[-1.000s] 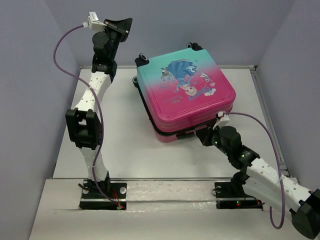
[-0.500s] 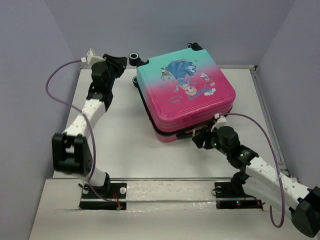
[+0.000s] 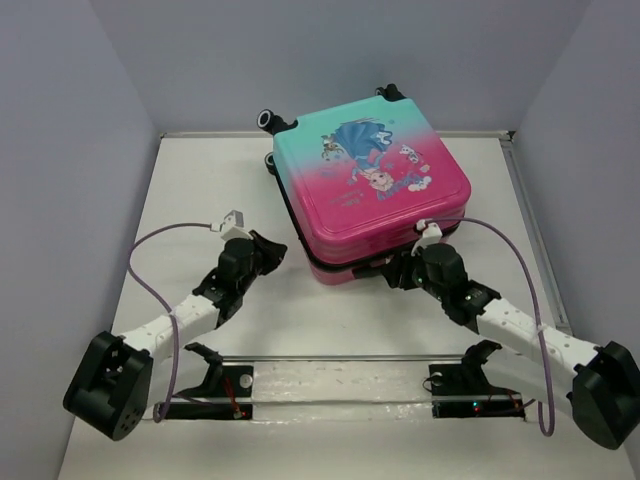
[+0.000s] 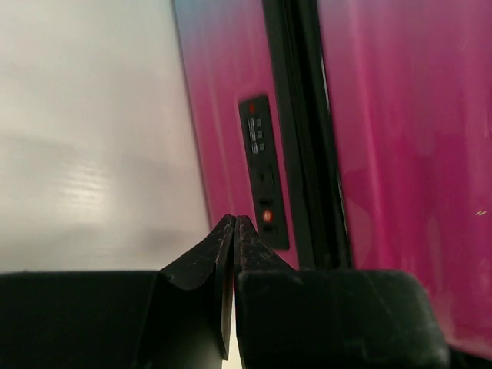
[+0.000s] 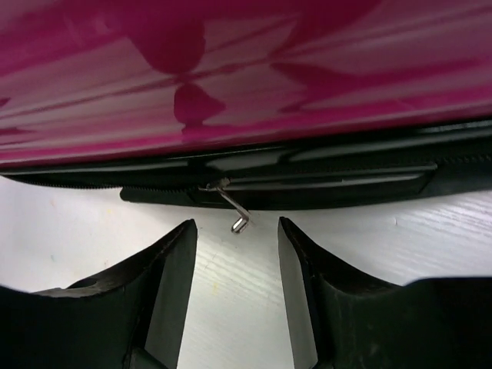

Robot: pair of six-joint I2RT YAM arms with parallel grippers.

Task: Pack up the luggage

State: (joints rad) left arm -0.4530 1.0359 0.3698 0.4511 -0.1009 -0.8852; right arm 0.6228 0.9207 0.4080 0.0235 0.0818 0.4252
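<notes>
Change: I see the left gripper (image 3: 277, 250) down from high at far left, now low beside the pink-to-teal hard-shell luggage (image 3: 370, 180) — fingers pressed together, empty.
Luggage: closed, flat on white table (image 3: 200, 190), far centre.
Right gripper (image 5: 234, 231): fingers apart, silver zipper pull (image 5: 233, 209) at their mouth — untouched.

The pink shell of the luggage (image 5: 246, 69) fills the far part, its black zipper trim (image 5: 346, 181) just above the white tabletop (image 5: 69, 238). A small metal zipper pull (image 5: 234, 209) hangs from the trim. The right fingers (image 5: 171, 284) stand apart; the pull's end is in the gap between their tips and touches neither.
</notes>
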